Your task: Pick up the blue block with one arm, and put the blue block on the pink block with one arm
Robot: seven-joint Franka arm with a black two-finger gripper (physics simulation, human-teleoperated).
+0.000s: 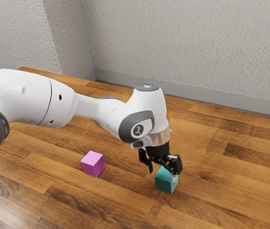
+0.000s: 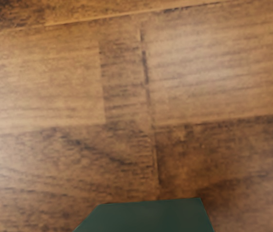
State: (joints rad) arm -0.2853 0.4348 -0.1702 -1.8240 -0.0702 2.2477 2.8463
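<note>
Hand [image 1: 163, 170] low at the blue block's [image 1: 166, 183] top; whether it grips cannot be told | blue block on wooden floor [image 1: 230, 157] | pink block [image 1: 92, 163] apart, toward exterior view's left

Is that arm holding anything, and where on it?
Cannot be told: the gripper sits low over the blue block's top, but a firm hold isn't visible.
</note>
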